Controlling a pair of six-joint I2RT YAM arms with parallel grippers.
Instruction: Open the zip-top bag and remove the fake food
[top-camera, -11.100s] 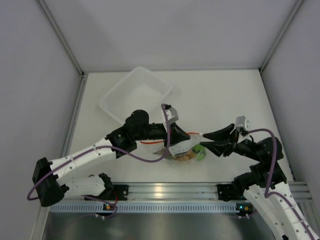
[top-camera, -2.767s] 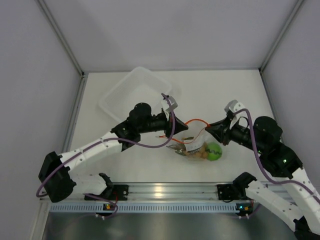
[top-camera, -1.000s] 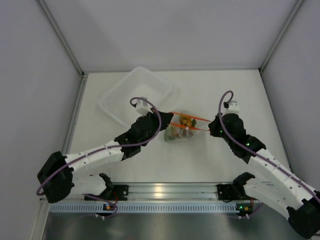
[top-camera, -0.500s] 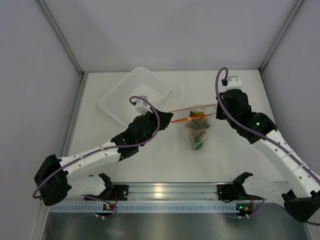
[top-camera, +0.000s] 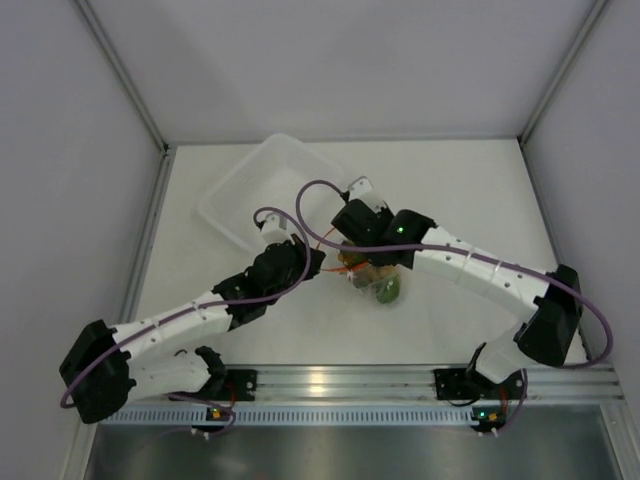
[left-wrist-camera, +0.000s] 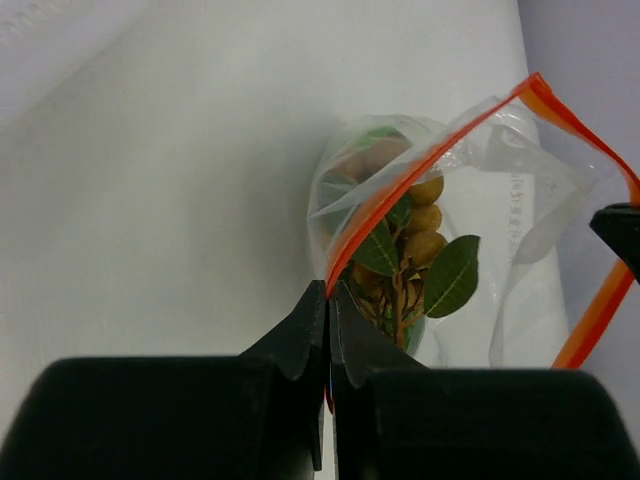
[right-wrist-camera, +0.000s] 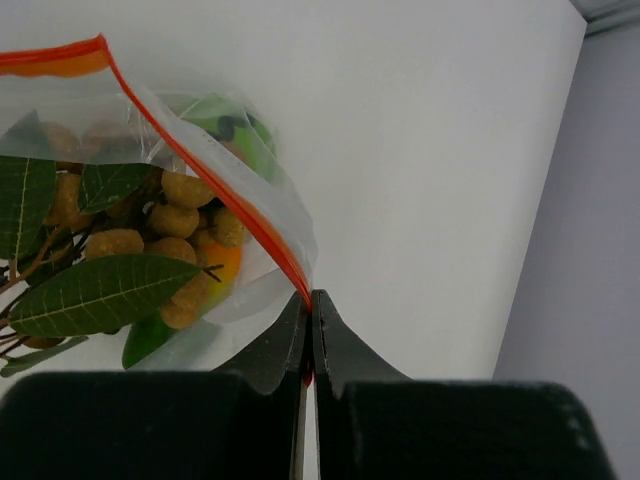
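Left jaws and right jaws each pinch one red-orange lip of the zip-top bag (top-camera: 372, 278), mid-worktop (top-camera: 470, 190), five o'clock from the tray (top-camera: 262, 180). The fake food (right-wrist-camera: 185, 225) is inside; pulling the lips apart evenly should keep the grip.

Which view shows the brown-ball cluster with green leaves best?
Right wrist: the cluster fills the frame's left, balls and leaf veins sharp. Left wrist shows it smaller, inside the zip-top bag. The top view gives only a tiny speck.
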